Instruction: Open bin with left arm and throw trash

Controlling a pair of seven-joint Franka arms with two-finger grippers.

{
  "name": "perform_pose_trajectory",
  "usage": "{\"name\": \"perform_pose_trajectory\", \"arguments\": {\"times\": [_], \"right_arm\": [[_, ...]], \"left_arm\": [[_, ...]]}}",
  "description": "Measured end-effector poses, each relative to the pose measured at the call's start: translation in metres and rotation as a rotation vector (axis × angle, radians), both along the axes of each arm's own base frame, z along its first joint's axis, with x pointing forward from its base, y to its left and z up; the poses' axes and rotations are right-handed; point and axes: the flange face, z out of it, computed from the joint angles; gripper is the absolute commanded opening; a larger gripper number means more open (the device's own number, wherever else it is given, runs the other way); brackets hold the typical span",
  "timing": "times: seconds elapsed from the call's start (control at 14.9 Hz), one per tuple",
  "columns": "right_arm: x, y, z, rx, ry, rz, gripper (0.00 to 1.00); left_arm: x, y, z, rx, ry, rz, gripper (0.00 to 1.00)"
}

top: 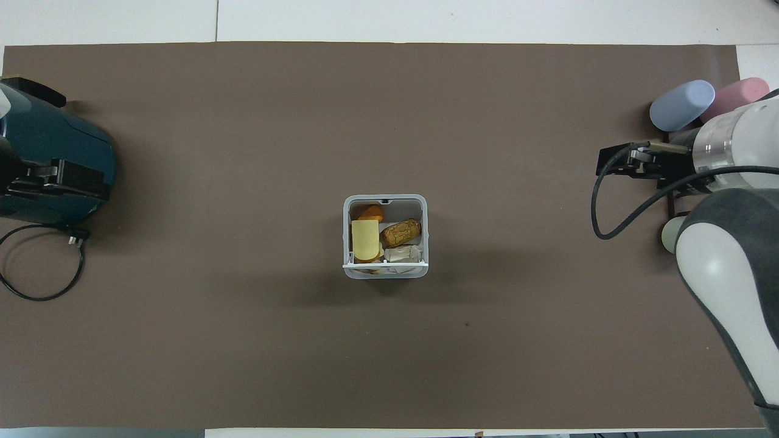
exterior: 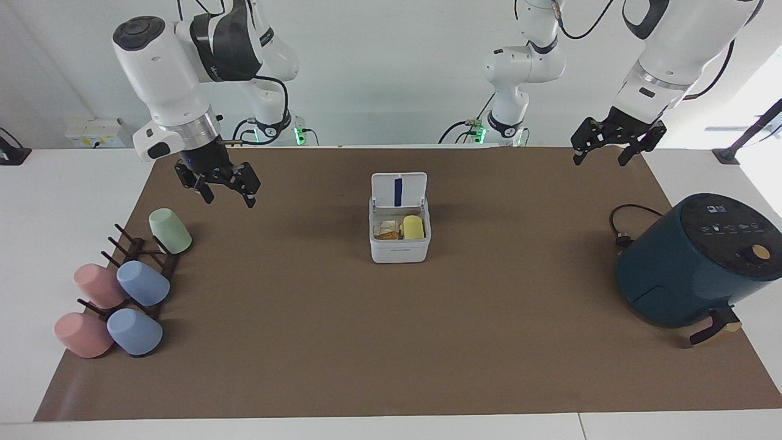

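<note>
The white bin [exterior: 400, 249] stands mid-mat with its lid [exterior: 399, 189] hinged upright on the robots' side. Inside lies the trash: a pale yellow block [top: 365, 238], a brown lump [top: 401, 232], an orange piece [top: 370, 212] and a white scrap [top: 403, 254]. The bin's rim [top: 425, 231] is uncovered from above. My right gripper [exterior: 228, 200] hangs open and empty over the mat toward the right arm's end, well away from the bin. Also open and empty, my left gripper [exterior: 599, 160] is raised over the mat's edge at the left arm's end.
A dark teal air fryer [exterior: 696, 263] with a black cable [exterior: 623, 226] sits at the left arm's end. At the right arm's end a wooden rack holds a green cup [exterior: 170, 231], pink cups [exterior: 98, 286] and blue cups [exterior: 143, 283].
</note>
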Motion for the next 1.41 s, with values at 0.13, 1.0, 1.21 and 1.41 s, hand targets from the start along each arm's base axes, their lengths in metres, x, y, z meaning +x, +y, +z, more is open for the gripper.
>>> {"name": "perform_pose_trajectory", "arguments": {"times": [0.13,1.0,1.21,1.41], "right_arm": [[0.003,-0.001,0.012,-0.017,0.006,0.010,1.00],[-0.002,-0.054,0.032,-0.037,0.090,0.048,1.00],[-0.004,-0.052,0.039,-0.054,0.098,0.057,1.00],[-0.004,-0.049,0.039,-0.056,0.099,0.063,1.00]], "left_arm": [[0.000,0.001,0.000,0.001,0.001,0.002,1.00],[-0.003,-0.015,-0.001,0.021,0.004,-0.031,1.00],[-0.003,-0.013,-0.001,0.022,0.005,-0.029,1.00],[-0.003,-0.013,-0.001,0.022,0.005,-0.029,1.00]]}}
